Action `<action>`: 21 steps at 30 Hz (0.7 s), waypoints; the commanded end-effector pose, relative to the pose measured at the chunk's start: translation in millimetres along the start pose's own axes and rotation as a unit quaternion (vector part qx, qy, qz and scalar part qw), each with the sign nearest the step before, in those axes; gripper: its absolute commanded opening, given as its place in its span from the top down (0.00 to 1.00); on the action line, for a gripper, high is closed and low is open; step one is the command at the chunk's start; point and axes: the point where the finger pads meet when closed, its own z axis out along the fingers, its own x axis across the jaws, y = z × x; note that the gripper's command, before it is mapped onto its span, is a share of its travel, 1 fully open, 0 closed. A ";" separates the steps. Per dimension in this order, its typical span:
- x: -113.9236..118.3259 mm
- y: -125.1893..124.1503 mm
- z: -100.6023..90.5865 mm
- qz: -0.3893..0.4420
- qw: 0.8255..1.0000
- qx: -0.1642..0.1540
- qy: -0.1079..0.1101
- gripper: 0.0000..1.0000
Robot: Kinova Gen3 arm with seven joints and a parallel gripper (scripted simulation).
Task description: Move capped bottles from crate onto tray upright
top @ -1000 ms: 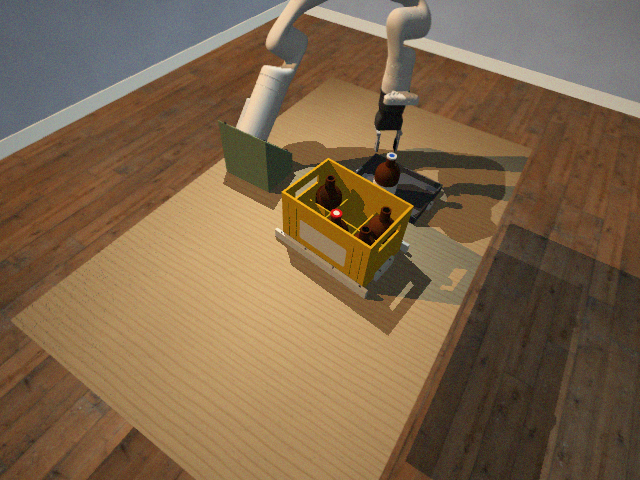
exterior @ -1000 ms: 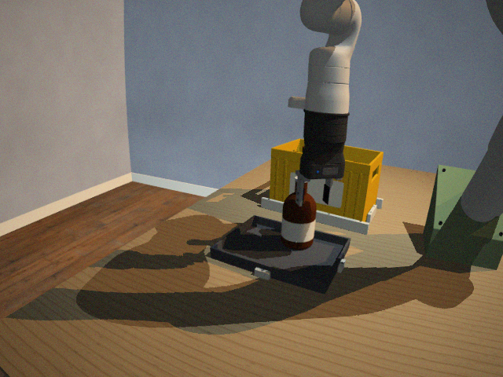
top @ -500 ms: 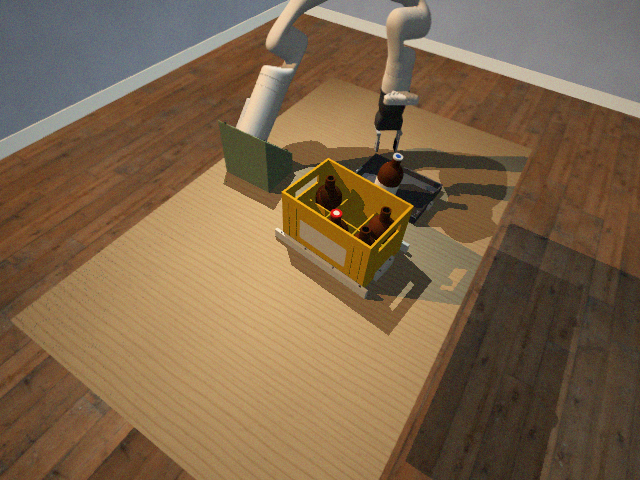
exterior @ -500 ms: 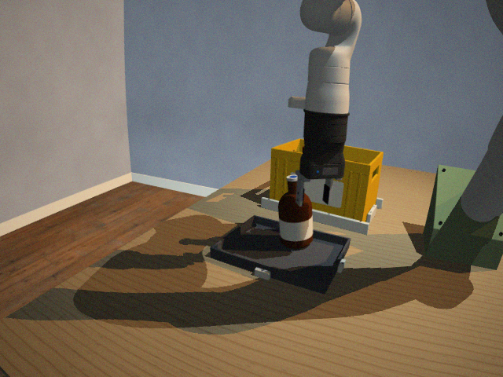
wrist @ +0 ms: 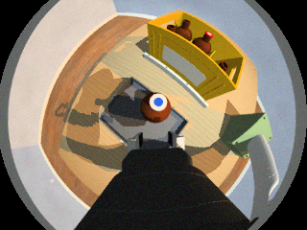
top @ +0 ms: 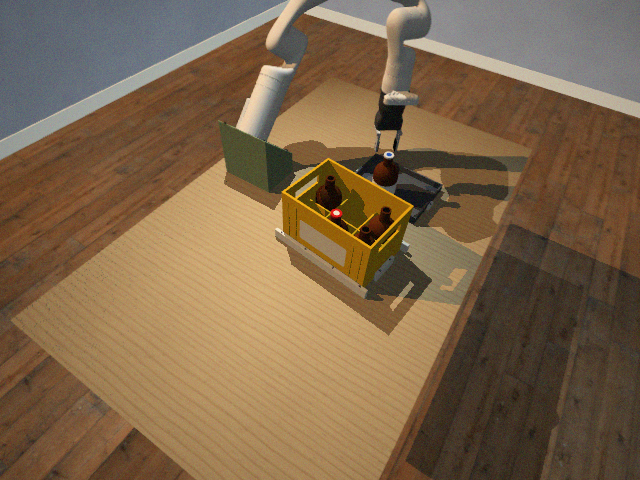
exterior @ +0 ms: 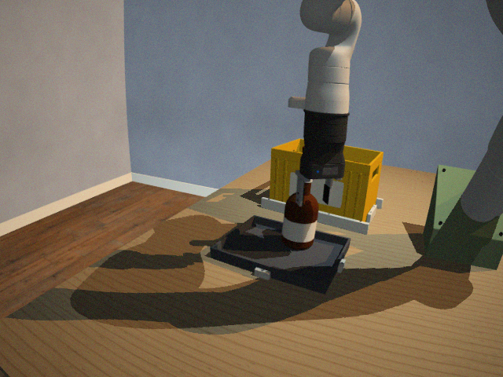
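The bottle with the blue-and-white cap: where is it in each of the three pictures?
Top view: bottle upright on the dark tray, behind the yellow crate.
Exterior view: centre, on the tray, under the open gripper.
Wrist view: centre.
Shared landmark: the yellow crate.

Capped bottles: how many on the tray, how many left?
Done: one blue-capped bottle stands upright on the tray. In hand: nothing; the gripper is open around its neck. Left: the red-capped bottle in the crate. The three open bottles stay there.
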 end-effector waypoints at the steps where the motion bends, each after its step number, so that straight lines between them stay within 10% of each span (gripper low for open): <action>1: -0.2 -0.4 -3.8 0.000 1.000 0.001 0.000 0.00; 21: 0.8 1.1 -49.5 0.000 1.000 -0.004 0.002 0.00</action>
